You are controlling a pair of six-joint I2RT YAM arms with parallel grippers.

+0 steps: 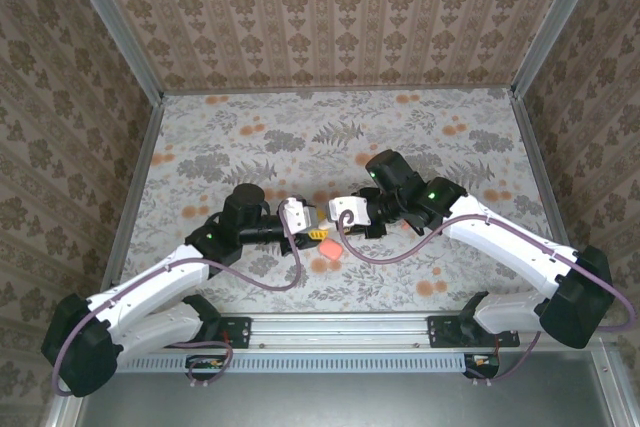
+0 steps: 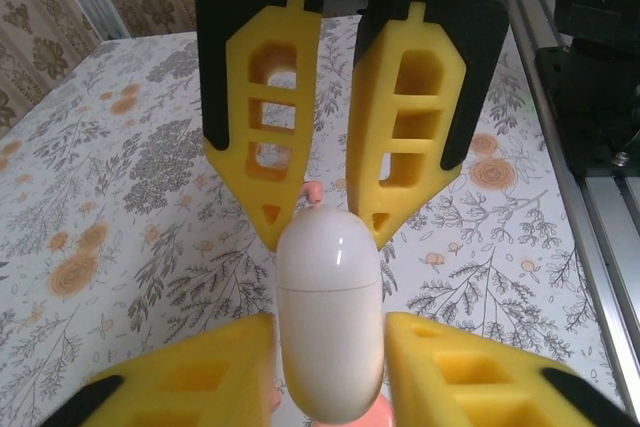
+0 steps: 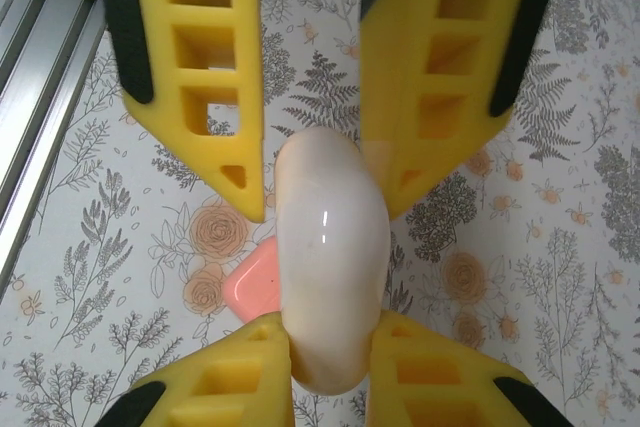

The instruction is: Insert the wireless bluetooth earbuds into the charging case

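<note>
The white, capsule-shaped charging case [image 2: 328, 317] is held above the table between both grippers, its lid seam closed. My left gripper [image 2: 328, 325] is still closing around one end of it, with yellow pads on both sides. Opposite, my right gripper [image 3: 330, 322] is shut on the other end of the charging case [image 3: 328, 247]. In each wrist view the other arm's yellow fingertips flank the case's far end. The top view has the left gripper [image 1: 315, 230] and right gripper [image 1: 333, 219] meeting tip to tip at mid-table. The earbuds are out of view.
A pink, rounded-square piece [image 3: 255, 282] lies flat on the floral table directly under the case, also visible in the top view as the pink piece [image 1: 326, 250]. An aluminium rail [image 2: 600, 217] runs along the near table edge. Patterned walls enclose the other three sides.
</note>
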